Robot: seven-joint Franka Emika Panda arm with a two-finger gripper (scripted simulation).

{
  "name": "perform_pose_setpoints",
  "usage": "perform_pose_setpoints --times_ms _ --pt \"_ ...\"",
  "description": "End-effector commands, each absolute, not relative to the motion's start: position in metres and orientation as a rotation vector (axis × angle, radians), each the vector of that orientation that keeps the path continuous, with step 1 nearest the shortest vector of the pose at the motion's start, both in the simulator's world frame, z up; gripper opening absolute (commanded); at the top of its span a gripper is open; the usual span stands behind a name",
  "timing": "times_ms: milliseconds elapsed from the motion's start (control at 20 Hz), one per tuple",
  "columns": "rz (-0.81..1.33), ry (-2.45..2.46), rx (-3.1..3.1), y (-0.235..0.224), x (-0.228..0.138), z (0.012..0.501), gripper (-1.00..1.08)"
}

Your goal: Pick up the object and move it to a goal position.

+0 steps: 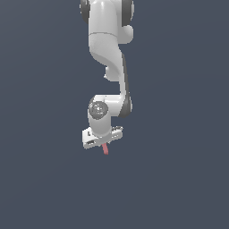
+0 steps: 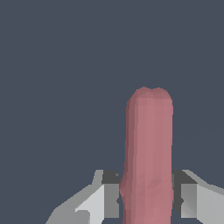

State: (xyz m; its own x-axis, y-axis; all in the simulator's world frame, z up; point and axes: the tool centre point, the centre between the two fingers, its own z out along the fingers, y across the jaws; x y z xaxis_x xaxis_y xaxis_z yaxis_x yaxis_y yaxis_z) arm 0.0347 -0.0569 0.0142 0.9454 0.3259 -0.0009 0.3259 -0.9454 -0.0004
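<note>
**Surface finishes as rendered**

The arm (image 1: 109,49) is rendered in smooth white material with a soft sheen, like moulded plastic; dark, near-black bands are seen at its joints. The gripper (image 2: 146,197) is shown in flat light grey, with 2 fingers (image 2: 111,192) carrying darker, matt pads. The stick (image 2: 148,153) is seen as matt pinkish-red, without highlights, its surface slightly faceted. The ground (image 1: 179,179) is rendered as a uniform, matt slate-blue surface without texture.
</note>
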Motion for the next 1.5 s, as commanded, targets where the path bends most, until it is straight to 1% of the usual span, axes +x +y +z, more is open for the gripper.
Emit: perform_pose_setpoints --times_ms 0,500,750,1000,1450 --pt "0.000 -0.519 -3.098 -0.057 0.035 0.014 -1.00" --pt "0.000 -0.520 -3.098 -0.058 0.035 0.015 -1.00" --pt "0.000 -0.520 -3.098 -0.072 0.034 0.029 -1.00" --pt "0.000 -0.520 -3.098 -0.105 0.031 0.060 -1.00" --pt "0.000 -0.520 -3.097 -0.185 0.025 0.135 -1.00"
